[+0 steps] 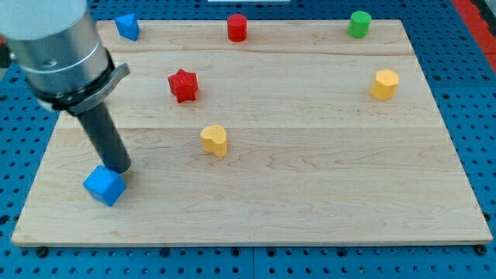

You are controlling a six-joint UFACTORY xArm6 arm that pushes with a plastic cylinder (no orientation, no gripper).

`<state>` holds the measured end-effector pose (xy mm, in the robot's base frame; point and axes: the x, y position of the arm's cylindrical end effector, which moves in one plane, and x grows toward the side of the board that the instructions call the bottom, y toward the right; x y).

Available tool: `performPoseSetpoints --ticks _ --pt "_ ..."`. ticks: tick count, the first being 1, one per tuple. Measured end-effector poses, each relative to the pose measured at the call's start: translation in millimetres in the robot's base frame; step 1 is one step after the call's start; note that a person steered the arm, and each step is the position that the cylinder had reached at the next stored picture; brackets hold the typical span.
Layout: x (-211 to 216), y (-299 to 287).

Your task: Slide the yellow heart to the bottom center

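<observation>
The yellow heart (215,140) lies on the wooden board (310,194), a little left of the middle. My tip (119,169) stands at the view's left, touching the top edge of a blue cube (105,186). The tip is well to the left of the yellow heart and slightly lower in the view. The rod and the arm's grey body rise from it to the view's top left.
A red star (184,85) lies above and left of the heart. A blue block (128,26), a red cylinder (237,28) and a green cylinder (359,24) stand along the top edge. A yellow hexagonal block (384,84) sits at the right.
</observation>
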<state>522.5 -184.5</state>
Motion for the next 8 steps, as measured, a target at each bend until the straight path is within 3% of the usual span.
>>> performPoseSetpoints --ticks 2,6,8 --pt "-52 31" --pt "-76 111" --pt "-78 105"
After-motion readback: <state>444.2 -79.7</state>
